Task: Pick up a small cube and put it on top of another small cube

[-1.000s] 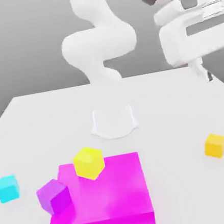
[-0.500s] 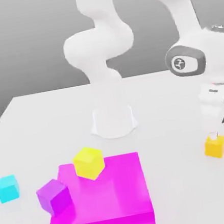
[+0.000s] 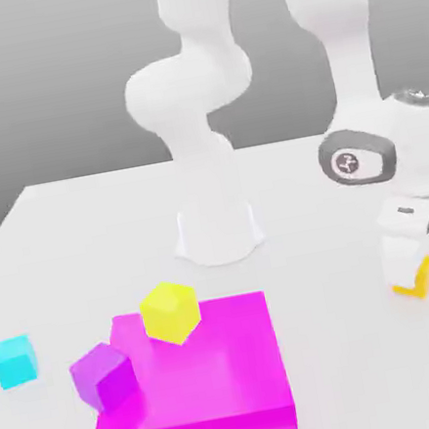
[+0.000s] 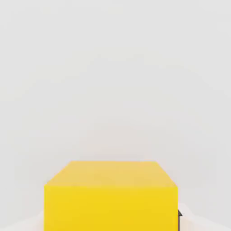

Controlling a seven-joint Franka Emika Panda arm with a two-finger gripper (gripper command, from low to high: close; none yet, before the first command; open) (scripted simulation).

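We start with the white table (image 3: 83, 232), where the big magenta block (image 3: 203, 379) sits nearest the camera with a lemon-yellow cube (image 3: 169, 312) on its top and a purple cube (image 3: 103, 376) leaning at its corner (neither is ours to move). The gripper (image 3: 408, 274) stands low at the exterior view's right, its jaws drawn in on the small orange-yellow cube (image 3: 417, 279), which rests on the table there. The cyan cube (image 3: 14, 361) lies well apart, at the exterior view's left edge of the table.

We judge the orange-yellow cube (image 4: 110, 196) light and rigid, with flat glossy faces that may slip under a weak pinch. The best hold, we think, is square across two opposite side faces, near mid-height, so it does not twist when lifted and lands flat on the equally small cyan top.
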